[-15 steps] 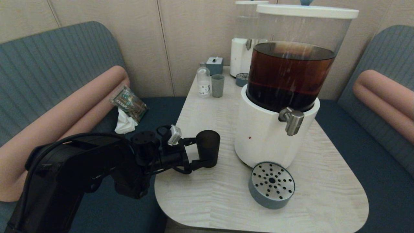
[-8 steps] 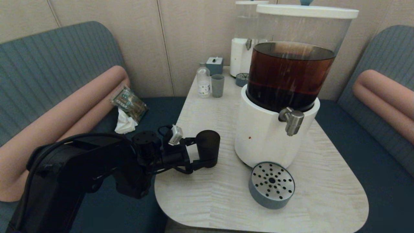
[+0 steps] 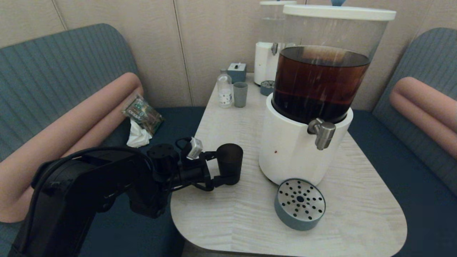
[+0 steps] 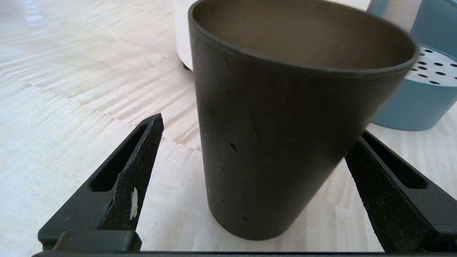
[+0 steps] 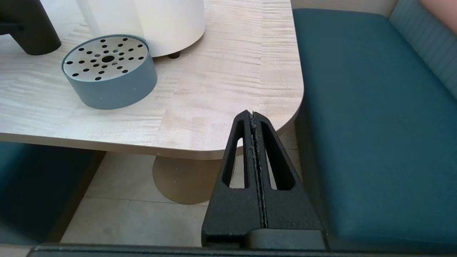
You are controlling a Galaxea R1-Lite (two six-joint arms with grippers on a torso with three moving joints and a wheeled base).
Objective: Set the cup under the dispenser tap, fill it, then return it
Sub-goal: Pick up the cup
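Lower centre-left, the left end effector [image 3: 224, 167] straddles the dark cup [image 3: 229, 163] on the counter [image 3: 250, 217], released; the right end effector [image 5: 252, 117] is clenched empty.

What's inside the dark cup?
The cup shows only bare brown inner wall near its rim, with no drink in sight. Its bottom is hidden by the near wall. It stands on the table between the left gripper's open jaws.
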